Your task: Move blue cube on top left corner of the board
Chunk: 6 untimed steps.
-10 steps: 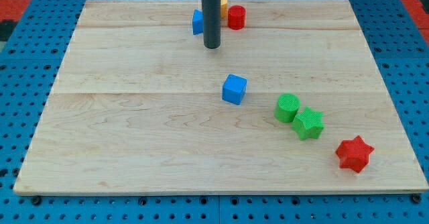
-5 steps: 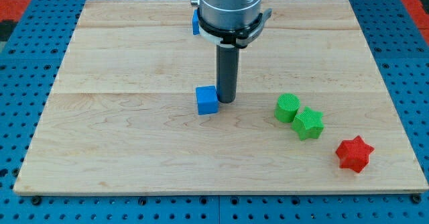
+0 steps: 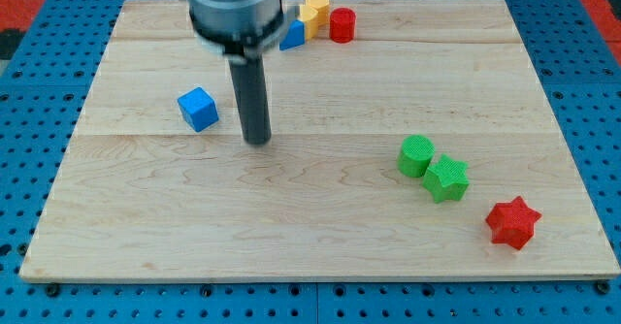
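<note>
The blue cube [image 3: 198, 109] lies on the wooden board [image 3: 320, 227], left of its middle. My tip [image 3: 257, 141] rests on the board a short way to the right of the cube and slightly lower in the view, with a gap between them. The rod rises to the arm's grey body [image 3: 234, 4] at the view's top.
A second blue block [image 3: 292, 36], a yellow block [image 3: 312, 12] and a red cylinder [image 3: 341, 24] cluster at the top middle. A green cylinder [image 3: 416, 155], a green star [image 3: 446, 178] and a red star [image 3: 512, 223] lie at the lower right.
The blue cube has slid from the board's middle to the left and slightly up. My tip came down from the top, got behind the cube and followed it leftward.
</note>
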Each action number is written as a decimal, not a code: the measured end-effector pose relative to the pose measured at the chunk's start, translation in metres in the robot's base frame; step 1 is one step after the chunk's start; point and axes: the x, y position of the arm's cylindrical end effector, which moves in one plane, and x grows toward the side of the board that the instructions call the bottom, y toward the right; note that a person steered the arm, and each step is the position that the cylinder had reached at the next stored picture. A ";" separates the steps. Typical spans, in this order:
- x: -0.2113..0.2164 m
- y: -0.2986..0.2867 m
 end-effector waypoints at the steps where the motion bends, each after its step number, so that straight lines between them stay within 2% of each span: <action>1: -0.026 -0.061; 3: -0.147 -0.115; 4: -0.145 -0.079; 5: -0.186 -0.084; 6: -0.188 -0.069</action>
